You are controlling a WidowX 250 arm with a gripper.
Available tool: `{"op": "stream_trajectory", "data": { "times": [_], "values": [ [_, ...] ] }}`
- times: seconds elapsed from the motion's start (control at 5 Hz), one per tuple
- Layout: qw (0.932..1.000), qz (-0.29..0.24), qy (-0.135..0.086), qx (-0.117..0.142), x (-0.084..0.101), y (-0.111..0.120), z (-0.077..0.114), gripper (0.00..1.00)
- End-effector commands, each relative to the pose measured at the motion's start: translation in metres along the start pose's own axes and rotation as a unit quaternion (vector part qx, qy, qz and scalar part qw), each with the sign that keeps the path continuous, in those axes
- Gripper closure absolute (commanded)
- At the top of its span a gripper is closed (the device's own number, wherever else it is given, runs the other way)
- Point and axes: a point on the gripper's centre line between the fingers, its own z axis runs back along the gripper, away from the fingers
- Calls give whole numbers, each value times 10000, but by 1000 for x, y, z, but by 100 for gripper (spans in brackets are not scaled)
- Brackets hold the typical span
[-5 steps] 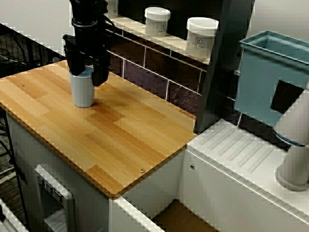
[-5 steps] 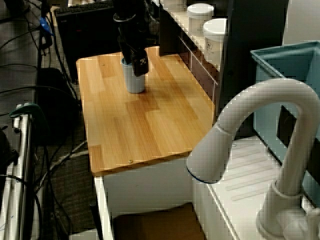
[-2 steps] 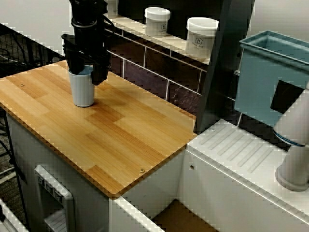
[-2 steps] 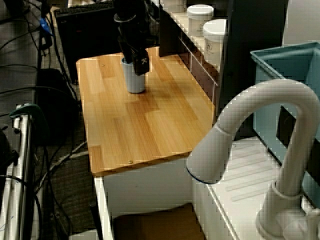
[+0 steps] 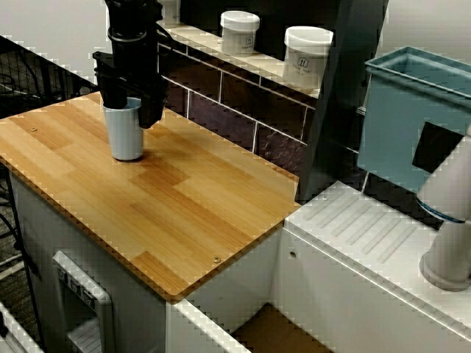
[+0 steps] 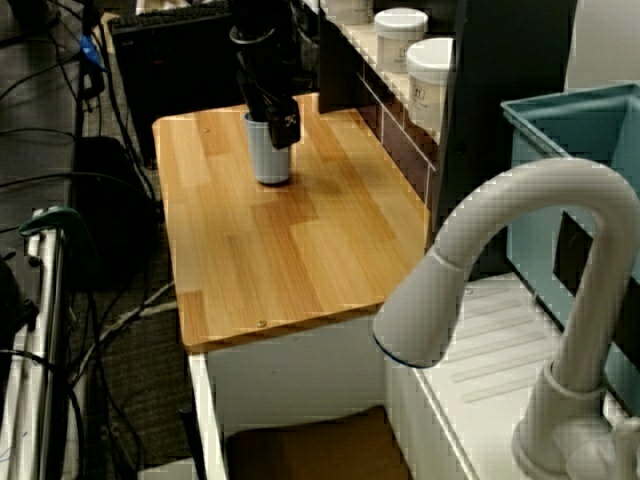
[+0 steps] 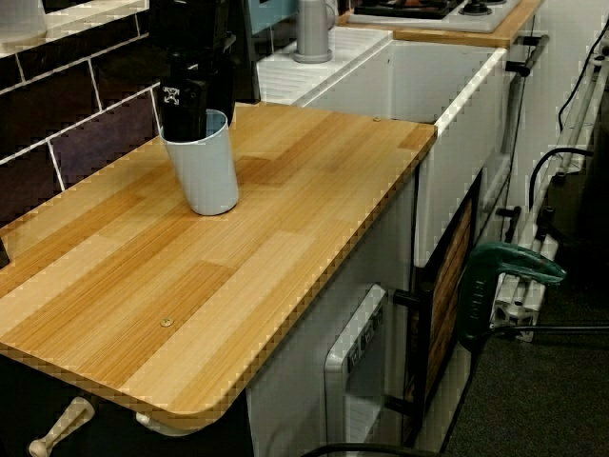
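Pincer (image 5: 131,110) and pale blue cup (image 5: 126,140) have crept along a touch together, fingers seemingly clamped across its rim, base on or barely off the tabletop (image 5: 184,198) toward its back end, so hold the squeeze steady, cup upright, move slowly.

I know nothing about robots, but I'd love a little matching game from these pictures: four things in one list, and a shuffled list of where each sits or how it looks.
Things
1. cup
2. white jars
3. bin
4. tap

Descriptions
a. on the tiled ledge along the wall
b. upright on the wooden counter, with the hand at its rim
c. white, arching up next to the ridged drainboard
d. teal and open-topped

Pairs: 1-b, 2-a, 3-d, 4-c
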Motion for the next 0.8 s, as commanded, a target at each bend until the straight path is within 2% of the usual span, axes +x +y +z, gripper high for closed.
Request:
{"op": "stream_trajectory", "data": {
  "times": [0.0,0.2,0.6],
  "values": [
    [9999,46,-147,14,12,6,9,0],
    [9999,35,-142,-16,10,2,12,100],
    [9999,48,-129,1,5,3,13,100]
  ]
}}
